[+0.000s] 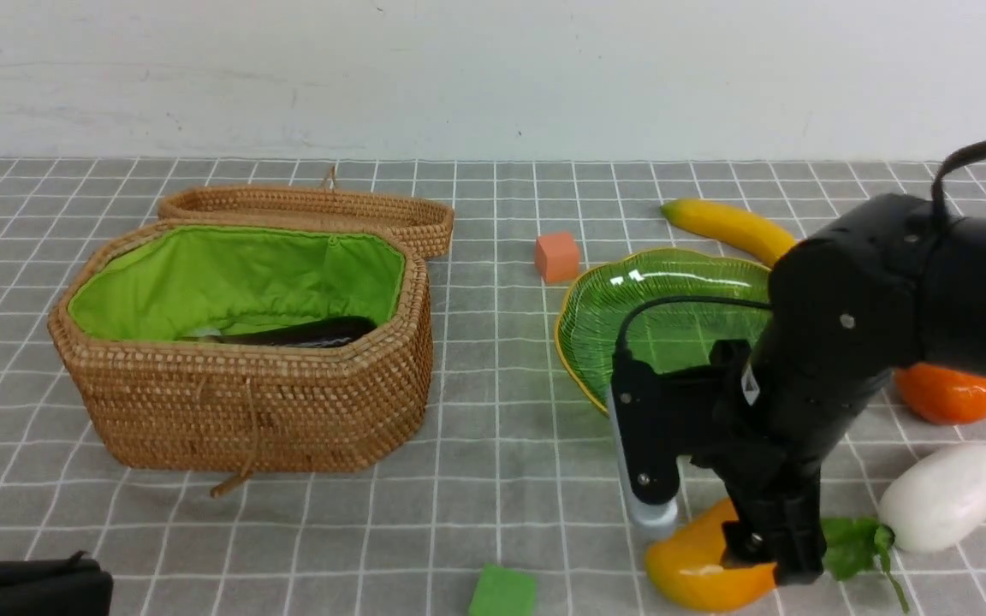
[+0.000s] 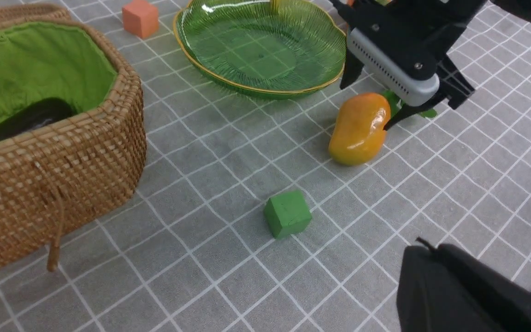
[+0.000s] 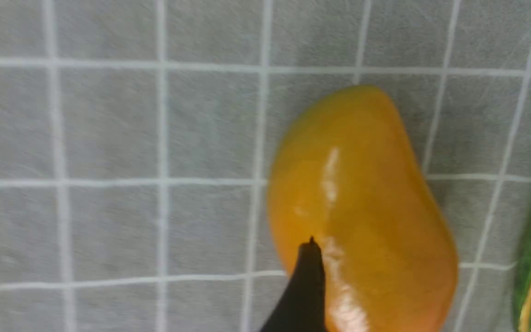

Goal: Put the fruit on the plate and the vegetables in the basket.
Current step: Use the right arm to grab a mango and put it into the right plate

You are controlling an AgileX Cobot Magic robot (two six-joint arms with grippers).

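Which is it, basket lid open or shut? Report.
Open. The lid lies flipped back behind the basket, exposing its green lining and the eggplant inside.

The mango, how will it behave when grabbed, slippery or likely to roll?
The mango shows bright glare streaks on a smooth skin, so it is probably hard and slick; a narrow grip could slide off. Its rounded, tapering body lies on its side on the flat tablecloth, so a nudge would likely make it rock or spin rather than roll far.
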